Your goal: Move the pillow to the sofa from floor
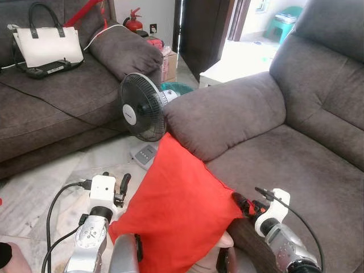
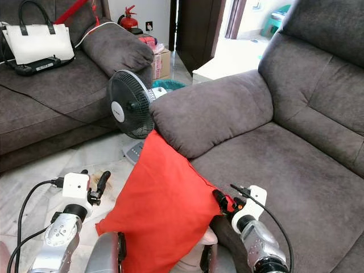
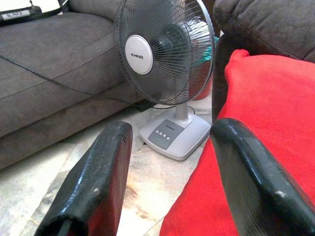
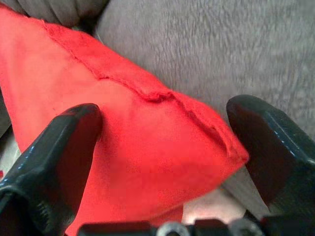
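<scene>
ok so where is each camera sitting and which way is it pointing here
Left eye view: on the head, looking forward and down at the red fabric pillow leaning on the grey sofa's armrest; both silver arms show.
Right eye view: head too, same scene, with the left gripper and right gripper.
Left wrist view: along the open left fingers toward the black table fan on its stand.
Right wrist view: along the open right fingers straddling the pillow's corner.
Shared: the pillow appears in all four.
</scene>
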Motion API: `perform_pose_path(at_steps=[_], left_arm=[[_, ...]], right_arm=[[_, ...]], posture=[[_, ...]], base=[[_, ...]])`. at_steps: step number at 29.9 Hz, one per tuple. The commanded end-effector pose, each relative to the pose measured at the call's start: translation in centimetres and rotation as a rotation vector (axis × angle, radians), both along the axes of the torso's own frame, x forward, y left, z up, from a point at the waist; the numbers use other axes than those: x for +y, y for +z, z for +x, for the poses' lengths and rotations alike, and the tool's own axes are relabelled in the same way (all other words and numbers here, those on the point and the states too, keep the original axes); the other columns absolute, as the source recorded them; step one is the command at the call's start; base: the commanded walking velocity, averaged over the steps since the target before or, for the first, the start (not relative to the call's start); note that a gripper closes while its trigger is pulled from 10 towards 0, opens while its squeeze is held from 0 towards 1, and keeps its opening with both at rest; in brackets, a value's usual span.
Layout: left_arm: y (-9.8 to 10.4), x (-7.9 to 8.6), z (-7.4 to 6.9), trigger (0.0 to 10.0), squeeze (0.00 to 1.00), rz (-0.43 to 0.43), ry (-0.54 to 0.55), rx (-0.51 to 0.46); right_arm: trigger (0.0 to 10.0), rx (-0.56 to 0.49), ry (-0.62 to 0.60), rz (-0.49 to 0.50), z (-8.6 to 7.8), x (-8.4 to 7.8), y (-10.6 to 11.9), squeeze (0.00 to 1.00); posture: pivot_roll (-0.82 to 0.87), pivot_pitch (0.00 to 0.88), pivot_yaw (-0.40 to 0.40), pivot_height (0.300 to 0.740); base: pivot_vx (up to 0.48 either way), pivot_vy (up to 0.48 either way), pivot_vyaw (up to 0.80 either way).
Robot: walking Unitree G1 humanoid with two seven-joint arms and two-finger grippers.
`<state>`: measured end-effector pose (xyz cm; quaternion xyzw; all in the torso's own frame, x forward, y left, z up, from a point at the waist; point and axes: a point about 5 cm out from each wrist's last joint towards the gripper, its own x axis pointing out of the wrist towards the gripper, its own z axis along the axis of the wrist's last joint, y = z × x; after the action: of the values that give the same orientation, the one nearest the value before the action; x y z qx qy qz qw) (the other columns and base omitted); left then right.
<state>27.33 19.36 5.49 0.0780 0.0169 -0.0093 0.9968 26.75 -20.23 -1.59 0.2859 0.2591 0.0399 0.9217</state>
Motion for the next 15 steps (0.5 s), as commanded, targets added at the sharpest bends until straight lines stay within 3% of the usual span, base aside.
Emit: perform_pose_path(at_steps=[1, 10, 15], left_arm=[[-0.1, -0.1, -0.2, 10.0, 0.00, -0.006, 0.008, 0.011], [-0.4, -0.2, -0.7, 10.0, 0.00, -0.010, 0.005, 0.023], [-0.2, 0.1, -0.8, 10.0, 0.00, -0.007, 0.010, 0.020]], right_arm=[[10.0, 0.005, 0.001, 0.022, 0.3, 0.3, 0.1, 0.00], [10.0, 0.013, -0.037, 0.167, 0.5, 1.4, 0.0, 0.00], [10.0, 0.003, 0.033, 0.191, 0.3, 2.7, -0.2, 0.00]], posture=[[0.18, 0.000, -0.125, 0.560], [0.20, 0.000, -0.135, 0.560], [0.20, 0.000, -0.142, 0.560]], base=[[0.000, 0.000, 0.00], [0.000, 0.000, 0.00], [0.000, 0.000, 0.00]])
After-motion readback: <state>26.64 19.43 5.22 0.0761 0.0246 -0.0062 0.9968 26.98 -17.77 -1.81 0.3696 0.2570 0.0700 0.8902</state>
